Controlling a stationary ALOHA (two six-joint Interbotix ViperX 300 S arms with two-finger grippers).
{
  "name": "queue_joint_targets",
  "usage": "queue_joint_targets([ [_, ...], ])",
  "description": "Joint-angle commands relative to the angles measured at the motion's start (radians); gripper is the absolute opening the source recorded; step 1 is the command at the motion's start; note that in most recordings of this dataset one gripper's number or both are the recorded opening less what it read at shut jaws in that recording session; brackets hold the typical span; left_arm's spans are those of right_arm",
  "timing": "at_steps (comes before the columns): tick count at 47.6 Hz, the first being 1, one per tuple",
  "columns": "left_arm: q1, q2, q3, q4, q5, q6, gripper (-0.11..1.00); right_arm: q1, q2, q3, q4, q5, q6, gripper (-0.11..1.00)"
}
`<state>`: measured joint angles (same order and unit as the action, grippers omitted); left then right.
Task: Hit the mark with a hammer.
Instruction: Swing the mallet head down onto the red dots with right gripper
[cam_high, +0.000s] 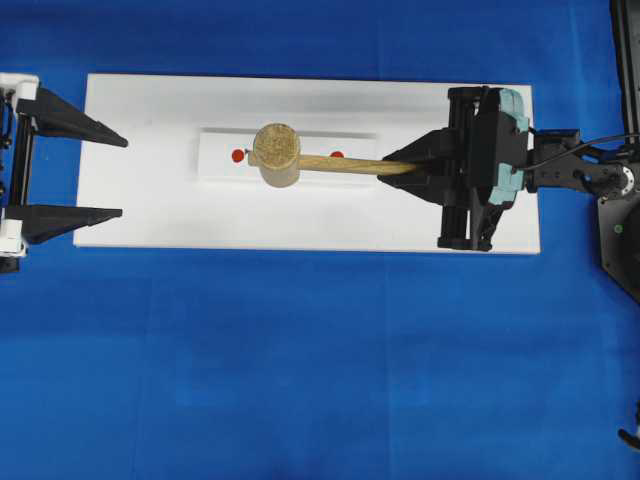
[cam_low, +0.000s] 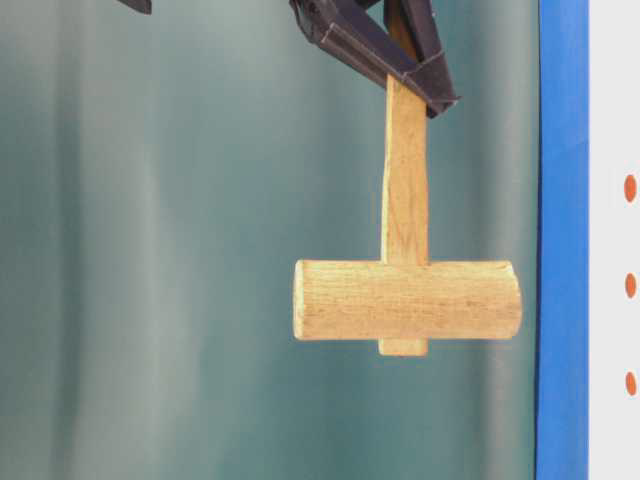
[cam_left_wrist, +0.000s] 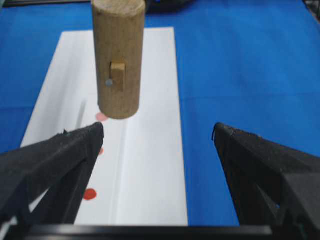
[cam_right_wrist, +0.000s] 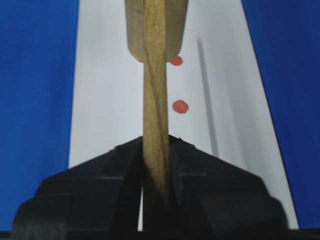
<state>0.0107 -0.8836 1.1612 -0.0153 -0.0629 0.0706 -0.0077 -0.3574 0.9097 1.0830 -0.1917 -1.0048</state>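
Above the board: hammer (cam_high: 277, 154) hangs raised, head over the red dots (cam_high: 237, 155), poised for a strike.
Right gripper (cam_high: 405, 168): clamped on the handle's end, likely for reach and swing.
Left gripper (cam_high: 118, 176): wide apart, empty, off to the side.
White board (cam_high: 150, 200): carries the marks.

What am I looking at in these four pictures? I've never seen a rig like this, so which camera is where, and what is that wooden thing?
This is a two-armed tabletop robot; each arm ends in a two-fingered gripper. One picture looks straight down, one looks from table level, and two come from cameras on the arms' wrists. On the blue table lies a white board with red dots as marks. The right gripper is shut on the handle of a wooden hammer, which it holds in the air above the dots. The left gripper is open and holds nothing; its camera sees the hammer head from the side.
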Motion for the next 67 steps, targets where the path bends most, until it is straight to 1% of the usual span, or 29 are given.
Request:
queue_joint_targets([
  [1, 0.003, -0.002, -0.008, -0.003, -0.002, 0.0, 0.89, 0.0, -0.002, -0.028, 0.002, -0.026, 0.0, 0.03],
  [8, 0.005, -0.002, -0.006, -0.002, 0.003, 0.0, 0.89, -0.02, 0.005, -0.032, 0.002, -0.067, 0.0, 0.03],
  [19, 0.005, -0.002, -0.002, -0.003, 0.003, 0.0, 0.89, -0.066, 0.006, -0.035, 0.003, -0.069, 0.0, 0.03],
  [26, 0.005, -0.002, -0.002, -0.002, 0.003, 0.0, 0.89, -0.067, 0.02, -0.044, 0.005, -0.064, 0.0, 0.03],
  [35, 0.005, -0.002, -0.002, -0.002, 0.003, 0.0, 0.89, -0.069, 0.075, -0.094, 0.005, -0.048, 0.0, 0.03],
  [46, 0.005, -0.002, 0.0, -0.003, 0.003, 0.0, 0.89, -0.067, 0.169, -0.192, 0.005, -0.046, -0.002, 0.03],
  [53, 0.005, -0.002, -0.002, -0.003, 0.003, 0.002, 0.89, -0.067, 0.213, -0.238, 0.005, -0.048, -0.002, 0.03],
  [59, 0.005, -0.002, 0.0, -0.003, 0.003, 0.002, 0.89, -0.067, 0.232, -0.258, 0.005, -0.048, 0.0, 0.03],
  [67, 0.005, -0.002, 0.0, -0.003, 0.003, 0.002, 0.89, -0.067, 0.258, -0.249, 0.008, -0.035, 0.002, 0.03],
])
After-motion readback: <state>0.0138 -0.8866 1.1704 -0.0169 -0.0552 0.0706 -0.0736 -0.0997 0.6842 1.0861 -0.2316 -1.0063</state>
